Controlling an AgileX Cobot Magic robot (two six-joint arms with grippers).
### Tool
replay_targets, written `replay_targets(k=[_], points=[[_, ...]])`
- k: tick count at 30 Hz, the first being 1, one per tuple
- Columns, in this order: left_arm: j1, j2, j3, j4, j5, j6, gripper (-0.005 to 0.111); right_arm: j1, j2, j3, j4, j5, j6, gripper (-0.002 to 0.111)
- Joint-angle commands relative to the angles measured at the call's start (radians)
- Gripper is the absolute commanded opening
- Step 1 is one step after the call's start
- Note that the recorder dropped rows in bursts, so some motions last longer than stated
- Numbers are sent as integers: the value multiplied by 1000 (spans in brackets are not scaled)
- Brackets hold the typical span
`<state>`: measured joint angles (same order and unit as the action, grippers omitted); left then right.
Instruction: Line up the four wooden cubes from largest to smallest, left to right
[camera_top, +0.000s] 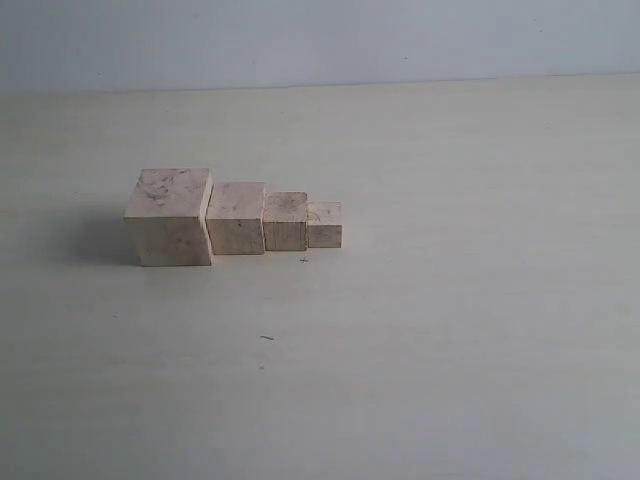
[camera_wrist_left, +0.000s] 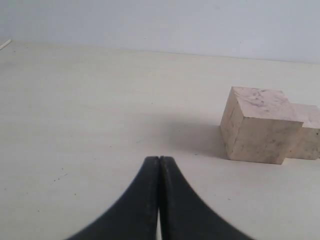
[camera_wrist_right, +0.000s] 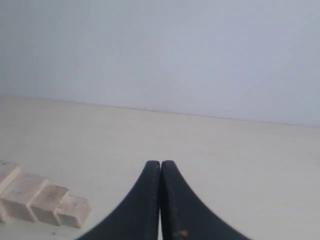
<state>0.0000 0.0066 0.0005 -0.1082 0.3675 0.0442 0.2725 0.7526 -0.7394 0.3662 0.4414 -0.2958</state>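
On the pale table (camera_top: 450, 330), left of centre in the exterior view, the largest cube (camera_top: 170, 218) stands at the left end of a tidy row. The second cube (camera_top: 236, 218) sits against its right side, then the third cube (camera_top: 285, 222), and the smallest cube (camera_top: 324, 224) closes the row on the right. Each seems to touch its neighbour, and all sit flat, their raw wood marked with faint dark smudges. The bigger ones reach a little nearer the camera at the front. Neither arm appears in that view. The left gripper (camera_wrist_left: 159, 159) hangs over bare tabletop with its black jaws pressed together and nothing between them, the largest cube well apart from it. The right gripper (camera_wrist_right: 160, 163) has its jaws closed and empty too, clear of the row, with the smallest cube at the near end and the plain wall (camera_wrist_right: 160, 55) beyond.
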Motion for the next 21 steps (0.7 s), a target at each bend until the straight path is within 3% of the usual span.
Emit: replay_targets(k=[1, 6, 11, 21], points=[[0, -7, 0, 1, -12, 2, 0, -163, -235, 216, -11, -86, 8, 0], [0, -7, 0, 1, -12, 2, 0, -272, -503, 446, -11, -124, 8, 0], [0, -7, 0, 1, -12, 2, 0, -274, -680, 580, -11, -124, 8, 0], [0, -7, 0, 1, -12, 2, 0, -274, -741, 726, -44, -122, 10, 0]])
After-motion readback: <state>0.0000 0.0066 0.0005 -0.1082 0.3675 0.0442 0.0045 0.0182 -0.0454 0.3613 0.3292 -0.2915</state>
